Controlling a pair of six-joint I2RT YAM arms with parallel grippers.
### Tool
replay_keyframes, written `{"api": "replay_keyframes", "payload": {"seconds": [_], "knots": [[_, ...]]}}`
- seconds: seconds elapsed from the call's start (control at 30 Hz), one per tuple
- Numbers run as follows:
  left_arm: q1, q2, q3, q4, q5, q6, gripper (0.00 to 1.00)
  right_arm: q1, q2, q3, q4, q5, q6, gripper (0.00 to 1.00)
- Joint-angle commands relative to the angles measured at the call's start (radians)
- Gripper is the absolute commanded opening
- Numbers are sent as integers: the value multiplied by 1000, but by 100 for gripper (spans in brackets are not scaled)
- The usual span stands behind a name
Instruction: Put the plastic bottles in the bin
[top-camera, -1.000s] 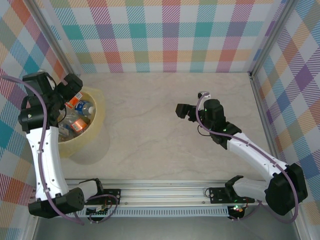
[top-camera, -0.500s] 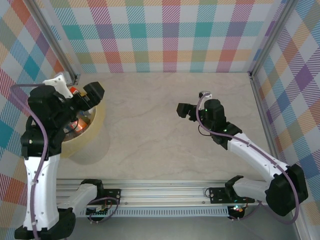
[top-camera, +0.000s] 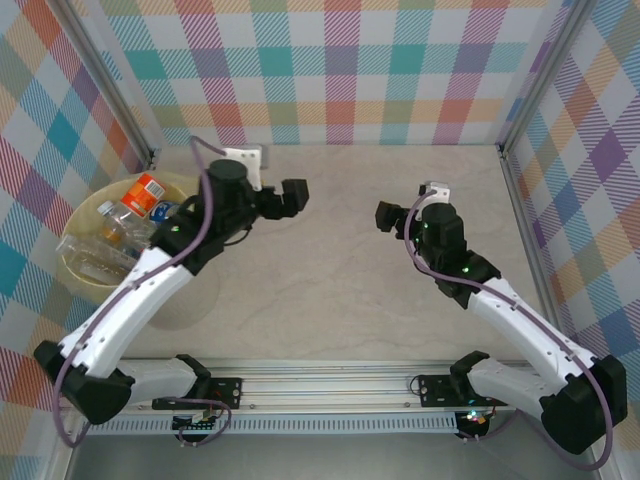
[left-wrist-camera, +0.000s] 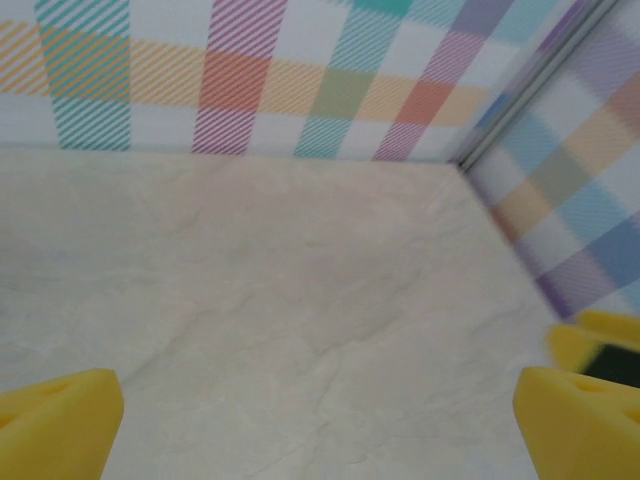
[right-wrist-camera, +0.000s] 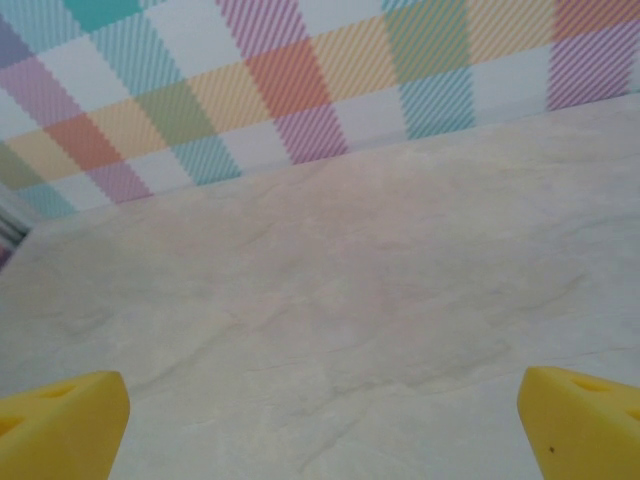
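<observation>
As the left fingers (left-wrist-camera: 55, 425) have swung off the bin (top-camera: 72, 262), they and the right fingers (right-wrist-camera: 60, 422) stay spread.

Pastel plaid panels are enclosing the cell: back wall (top-camera: 340, 70) and side walls (top-camera: 590, 120) are showing teal, orange and purple checks. Pale marbled tabletop (top-camera: 330, 280) is sitting evenly lit. Metal corner posts (top-camera: 112, 90) are framing it; a slotted aluminium rail (top-camera: 330, 385) is running along the near edge.

Top view looks down from behind; both wrist views skim the table (top-camera: 330, 290) toward plaid walls (top-camera: 340, 80).
</observation>
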Motion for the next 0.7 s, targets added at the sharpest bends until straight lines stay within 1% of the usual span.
{"api": "replay_keyframes", "payload": {"seconds": [0.0,0.17,0.27,0.47,0.53,0.6,0.67], "knots": [[-6,-14,-85,139,-111,106,100,-21,-28,-22,-53,110,-98,100],[-6,-36,-283,258,-184,269,100,-98,-36,-81,-37,187,-160,100],[2,-64,-406,318,-219,333,100,-163,-26,-127,-8,209,-181,100],[95,-102,-567,360,-221,369,100,-297,29,-195,30,222,-198,100],[120,-108,-600,373,-229,391,100,-337,50,-214,54,195,-215,100],[145,-110,-642,408,-233,422,100,-375,73,-230,77,143,-223,100],[178,-111,-692,461,-213,432,100,-406,97,-245,111,80,-230,100]]}}
